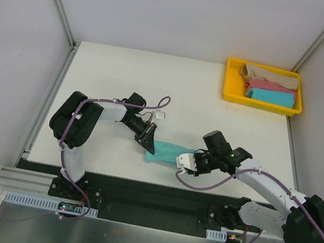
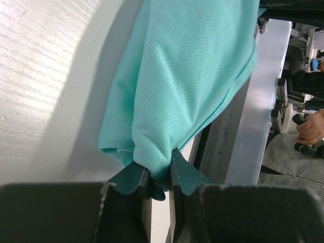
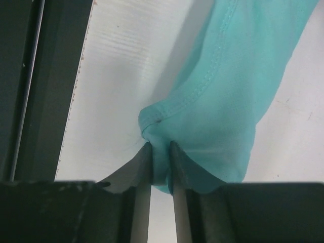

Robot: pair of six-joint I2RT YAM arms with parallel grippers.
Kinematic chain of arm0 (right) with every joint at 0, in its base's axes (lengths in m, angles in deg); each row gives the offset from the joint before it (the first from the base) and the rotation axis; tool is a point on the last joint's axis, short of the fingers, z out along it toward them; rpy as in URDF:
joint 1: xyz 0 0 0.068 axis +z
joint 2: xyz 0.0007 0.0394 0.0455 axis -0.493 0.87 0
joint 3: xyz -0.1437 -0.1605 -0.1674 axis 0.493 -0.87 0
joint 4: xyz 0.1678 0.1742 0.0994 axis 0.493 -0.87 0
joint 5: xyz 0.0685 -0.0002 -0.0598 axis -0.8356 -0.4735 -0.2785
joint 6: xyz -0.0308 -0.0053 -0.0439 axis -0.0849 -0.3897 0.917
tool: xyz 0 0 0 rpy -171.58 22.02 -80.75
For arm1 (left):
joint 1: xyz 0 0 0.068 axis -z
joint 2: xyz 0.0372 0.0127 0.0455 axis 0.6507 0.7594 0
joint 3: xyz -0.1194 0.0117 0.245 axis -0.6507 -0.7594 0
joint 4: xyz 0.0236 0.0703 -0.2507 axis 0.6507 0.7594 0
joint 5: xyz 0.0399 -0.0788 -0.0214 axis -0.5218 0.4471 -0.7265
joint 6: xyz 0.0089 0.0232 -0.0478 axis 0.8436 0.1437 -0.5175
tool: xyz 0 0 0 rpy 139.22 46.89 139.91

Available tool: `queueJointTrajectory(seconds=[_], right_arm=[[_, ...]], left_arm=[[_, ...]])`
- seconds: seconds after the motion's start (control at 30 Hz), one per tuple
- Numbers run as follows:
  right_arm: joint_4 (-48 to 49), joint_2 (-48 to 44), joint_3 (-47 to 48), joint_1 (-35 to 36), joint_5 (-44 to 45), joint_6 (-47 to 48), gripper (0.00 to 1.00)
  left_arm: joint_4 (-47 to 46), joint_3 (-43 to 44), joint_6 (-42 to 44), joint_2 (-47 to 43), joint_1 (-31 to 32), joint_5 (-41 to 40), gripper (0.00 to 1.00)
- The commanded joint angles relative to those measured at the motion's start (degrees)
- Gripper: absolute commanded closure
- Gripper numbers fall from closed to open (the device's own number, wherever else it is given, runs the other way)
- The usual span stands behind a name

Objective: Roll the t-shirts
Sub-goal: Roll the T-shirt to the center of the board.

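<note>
A sea-green t-shirt [image 1: 166, 153] lies bunched into a short band near the table's front edge, stretched between both grippers. My left gripper [image 1: 150, 149] pinches its left end; the left wrist view shows the gripper [image 2: 159, 174] shut on a fold of the green fabric [image 2: 187, 76]. My right gripper [image 1: 181, 160] holds the right end; in its wrist view the gripper [image 3: 161, 152] is shut on the hemmed edge [image 3: 228, 91]. Beige [image 1: 268, 73], pink [image 1: 271, 86] and bright blue [image 1: 270, 97] t-shirts lie rolled in a tray.
The yellow plastic tray [image 1: 227, 82] sits at the table's back right corner. A small white camera sits on the left arm. The black front rail [image 1: 157, 188] runs just below the shirt. White walls enclose the table.
</note>
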Motion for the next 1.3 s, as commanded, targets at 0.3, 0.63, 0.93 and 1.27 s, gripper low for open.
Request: queueJointTrajectory(seconds=[0.3,0.63,0.93,1.27], right_arm=[[-17.99,-8.13,-5.22,0.38,-3.32,30.06,0.78],[-31.54,-7.61,5.66,-8.39,-8.84,28.24,0.37],[-25.15,15.65,30.01,-14.65,-19.31,-5.66,0.30],[-15.64,32.81,36.27,-9.73,-17.30,-24.32,0.23]], left_arm=[[1.05,2.37,0.97,1.72,-0.49,-0.34,1.00],[1.58,2.72,1.32,1.81,-0.49,0.01,1.00],[1.58,2.63,1.59,1.63,-0.31,0.19,1.00],[1.49,2.46,1.59,1.37,-0.22,-0.16,1.00]])
